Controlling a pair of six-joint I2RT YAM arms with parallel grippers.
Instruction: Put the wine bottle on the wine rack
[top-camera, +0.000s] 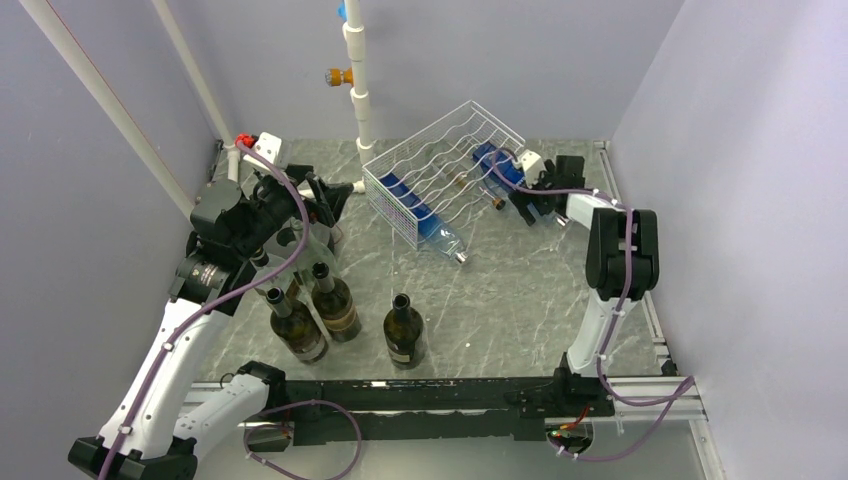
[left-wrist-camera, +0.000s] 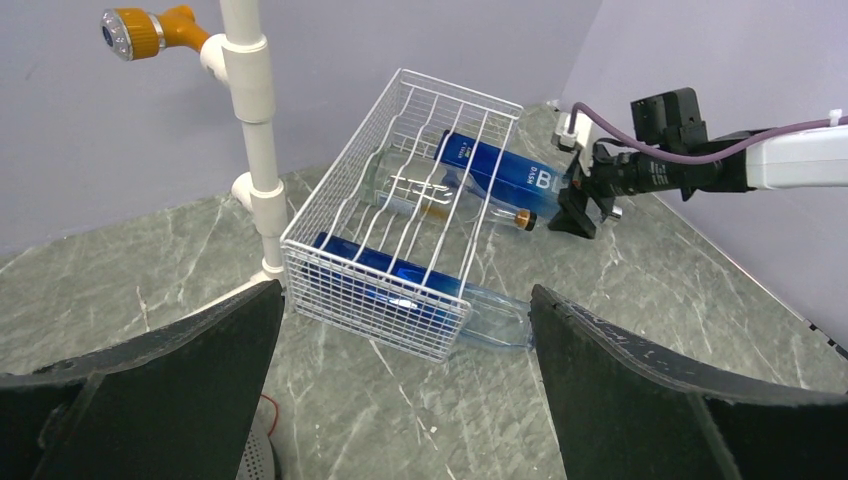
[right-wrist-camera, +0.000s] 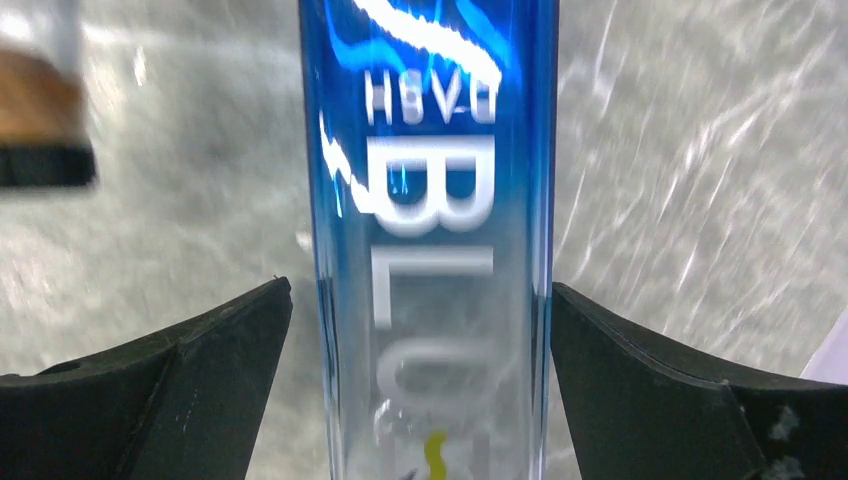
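Wine rack: one. Blue bottles: two. Clear bottle with brown cap: one (partly screened by wire). Dark bottles, standing: three. White pipe post: one. Robot arms: two.

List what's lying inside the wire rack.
The rack holds a blue bottle in its near cradle, a clear bottle mid-rack and a second blue bottle at the far side. Wires partly cover their bases.

Desk, contents:
- Wine rack: far centre, tilted.
- One bottle: in the rack's left cradle, neck jutting out nearside.
- Small bottle: mid-rack.
- Wine bottle: along the rack's right edge, between the fingers of the right pincer, gap on one side only.
- Three upright bottles: near left.
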